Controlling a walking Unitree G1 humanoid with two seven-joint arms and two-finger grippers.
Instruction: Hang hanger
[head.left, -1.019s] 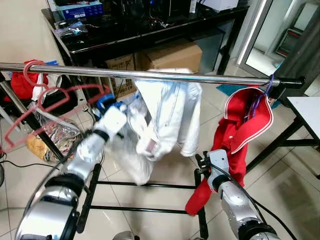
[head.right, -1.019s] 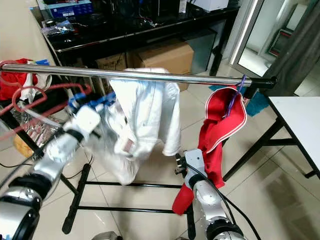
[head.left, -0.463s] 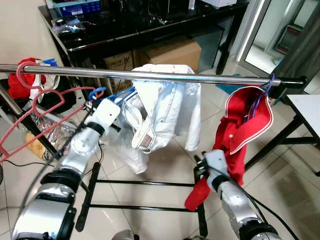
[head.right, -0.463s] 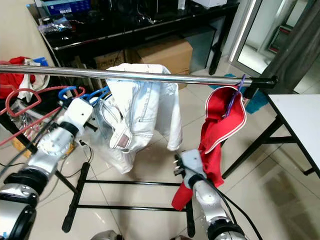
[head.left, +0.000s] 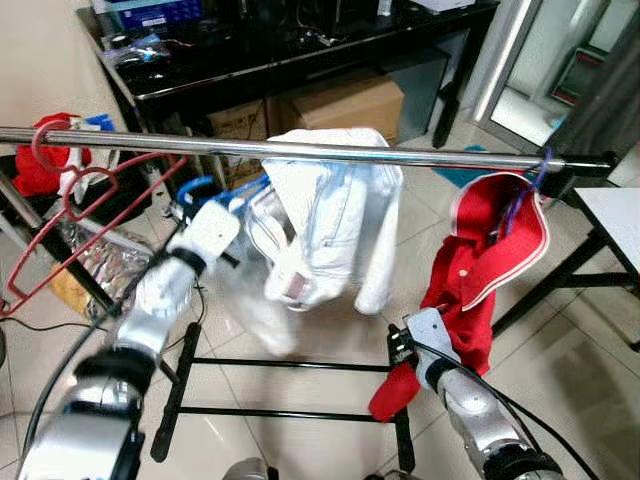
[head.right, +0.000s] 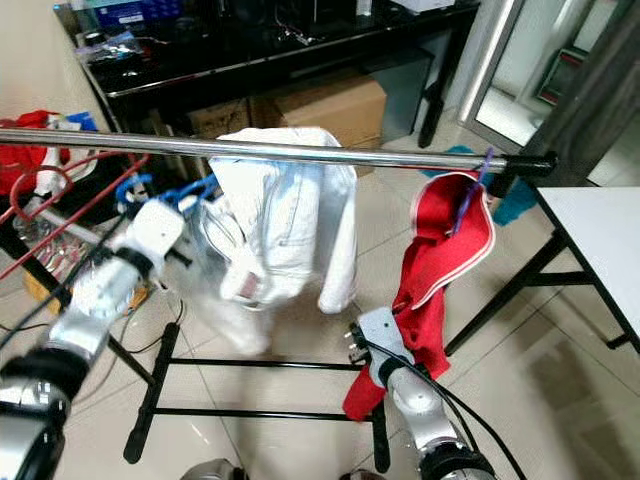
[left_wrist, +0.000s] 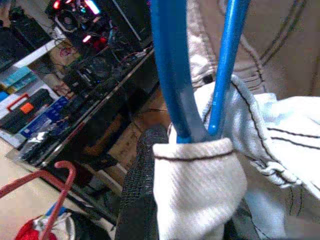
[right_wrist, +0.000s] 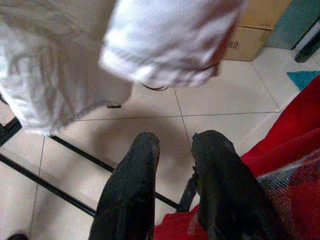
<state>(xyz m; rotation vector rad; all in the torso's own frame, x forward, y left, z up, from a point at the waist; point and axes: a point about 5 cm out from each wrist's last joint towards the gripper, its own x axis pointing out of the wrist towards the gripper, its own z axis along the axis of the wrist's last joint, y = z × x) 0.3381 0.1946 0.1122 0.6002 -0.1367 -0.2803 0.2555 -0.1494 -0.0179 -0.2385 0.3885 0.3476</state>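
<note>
the left hand (head.left: 212, 208) was clamped on the blue hanger (head.left: 200, 188) carrying the white jacket (head.left: 325, 215), just under the rail (head.left: 300, 150) at its 7 o'clock; hook not yet over the rail. the right hand (right_wrist: 172, 165), nearly together, held nothing, low beside the red shirt (head.left: 480, 270)
</note>
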